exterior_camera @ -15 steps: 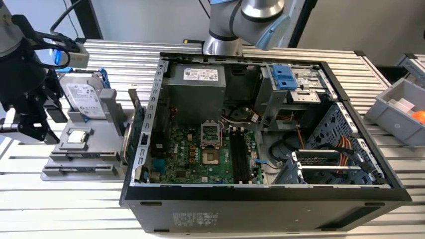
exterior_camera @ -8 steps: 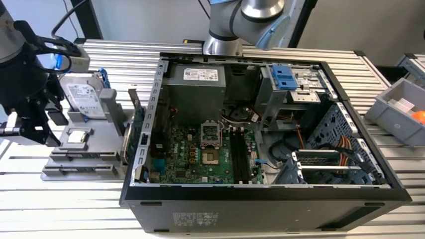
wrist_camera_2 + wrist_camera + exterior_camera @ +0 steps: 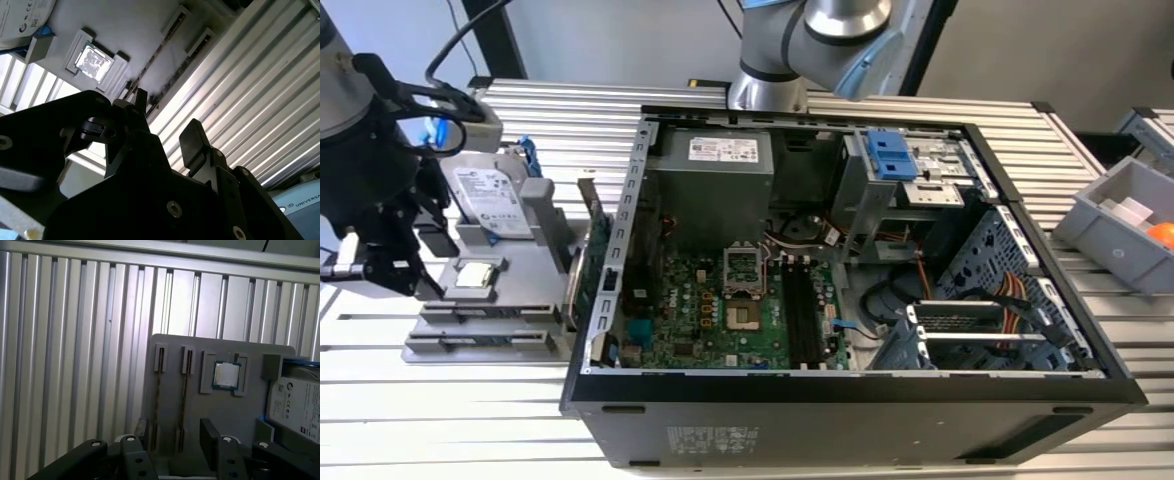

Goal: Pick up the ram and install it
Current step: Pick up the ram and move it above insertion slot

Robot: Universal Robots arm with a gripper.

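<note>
The gripper [image 3: 175,434], fingers spread and empty, hovers above the gray tray [image 3: 245,410] on the slatted table [image 3: 75,340]. The ram [image 3: 158,390] stands on edge in a slot near the tray's end farthest from the hard drive [image 3: 295,405], with the processor [image 3: 226,375] between them. Judged step: approach for the grasp. A clean pick calls for fingers square to the thin board, centred along its length, and clear of the neighbouring slot [image 3: 185,385].

Bright even light, glare streaks on ribbed table [image 3: 260,85], jaws in dark silhouette, shadowed interior of case [image 3: 854,398]
</note>
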